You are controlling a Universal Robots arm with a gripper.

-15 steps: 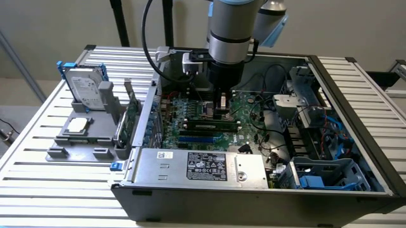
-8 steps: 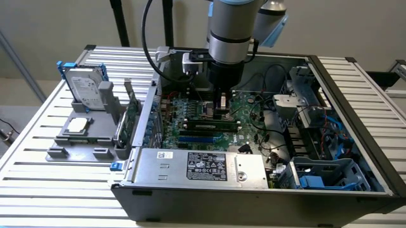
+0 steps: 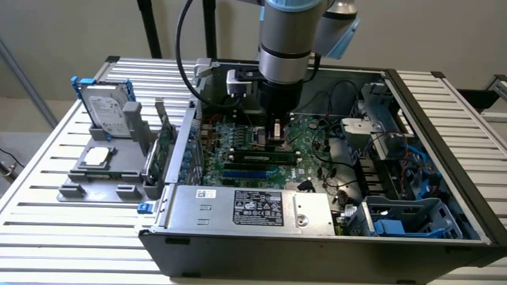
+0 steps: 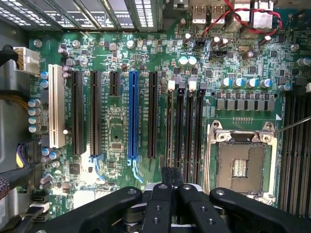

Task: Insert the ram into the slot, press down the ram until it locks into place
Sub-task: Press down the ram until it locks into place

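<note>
The ram, a thin green stick with black chips, stands on edge in a black slot on the motherboard inside the open computer case. My gripper hangs straight above its middle with the fingers pressed together and nothing between them. Whether the fingertips touch the ram's top edge I cannot tell. In the wrist view the closed tips sit over the near end of several parallel black memory slots.
A bright blue socket and the square silver processor socket flank the memory slots. The silver power supply fills the case front, and a drive cage the right. A hard drive and an expansion card stand outside on the left.
</note>
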